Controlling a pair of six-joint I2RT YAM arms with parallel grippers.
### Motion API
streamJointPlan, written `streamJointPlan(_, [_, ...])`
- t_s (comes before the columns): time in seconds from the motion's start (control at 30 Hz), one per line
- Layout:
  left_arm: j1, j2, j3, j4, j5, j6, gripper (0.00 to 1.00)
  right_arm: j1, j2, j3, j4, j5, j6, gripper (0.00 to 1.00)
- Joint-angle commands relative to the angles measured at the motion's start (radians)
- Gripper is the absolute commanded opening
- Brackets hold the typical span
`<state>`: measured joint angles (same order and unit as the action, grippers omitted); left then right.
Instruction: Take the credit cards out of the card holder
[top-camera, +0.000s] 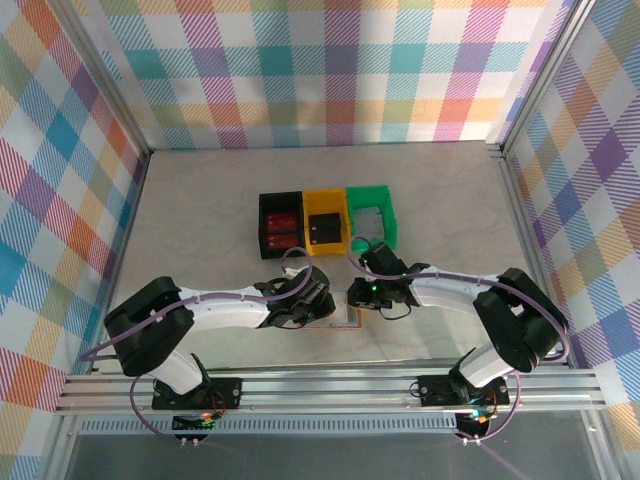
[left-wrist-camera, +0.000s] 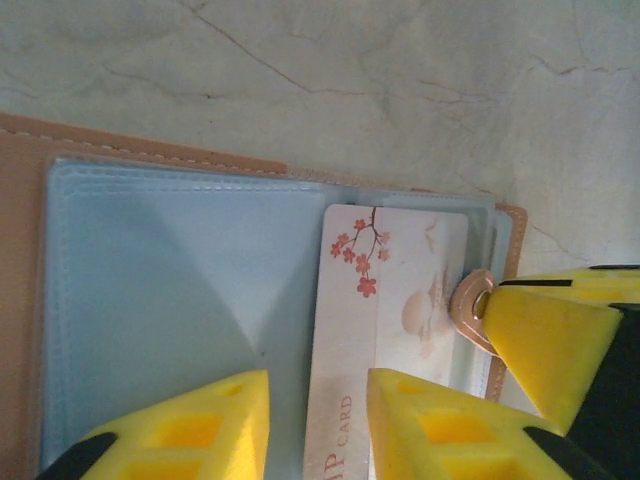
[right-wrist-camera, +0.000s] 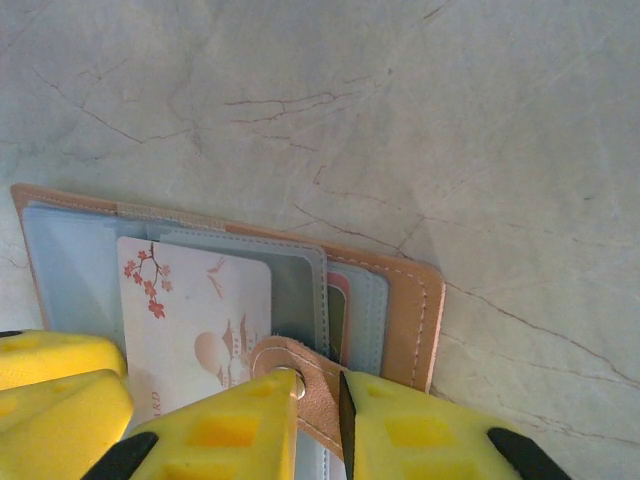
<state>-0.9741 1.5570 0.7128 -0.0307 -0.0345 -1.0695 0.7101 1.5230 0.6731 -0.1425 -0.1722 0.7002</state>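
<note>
Card holder: the card holder (top-camera: 345, 318) lies open and flat on the table (top-camera: 200, 220) between the two arms, at 6 o'clock from the yellow bin (top-camera: 325, 193).
Left jaws: the left gripper (left-wrist-camera: 318, 400) hangs low over the pale blue pockets. Its jaws are partly spread and straddle one long edge of a white blossom card (left-wrist-camera: 400, 290), with no pinch visible.
Right jaws: the right gripper (right-wrist-camera: 340, 425) pinches the snap tab (right-wrist-camera: 300, 385), at 3 o'clock on the holder in the left wrist view. It looks to be steadying the holder.
Done so far: a dark card (top-camera: 324, 226) lies in the yellow bin and a grey card (top-camera: 372, 222) in the green bin (top-camera: 370, 190). Red flat pieces (top-camera: 281, 228) sit in the black bin (top-camera: 262, 225) (too small to call them cards).
Left to do: the blossom card appears partly slid out of its pocket but is not free. Reddish and dark edges (right-wrist-camera: 340, 300) tucked in the pockets beside the tab are likely more cards.
Estimate: the task looks past its start and not near its end, with several pulls probably remaining.
</note>
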Motion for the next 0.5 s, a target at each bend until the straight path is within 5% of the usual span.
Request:
streamJointPlan(0.0, [-0.008, 0.028, 0.001, 0.024, 0.018, -0.012, 0.30, 0.003, 0.063, -0.047, -0.069, 0.027, 0.010, 0.19])
streamJointPlan(0.47, [-0.008, 0.026, -0.021, 0.067, 0.011, -0.027, 0.24, 0.003, 0.091, -0.067, -0.019, -0.012, 0.029, 0.18])
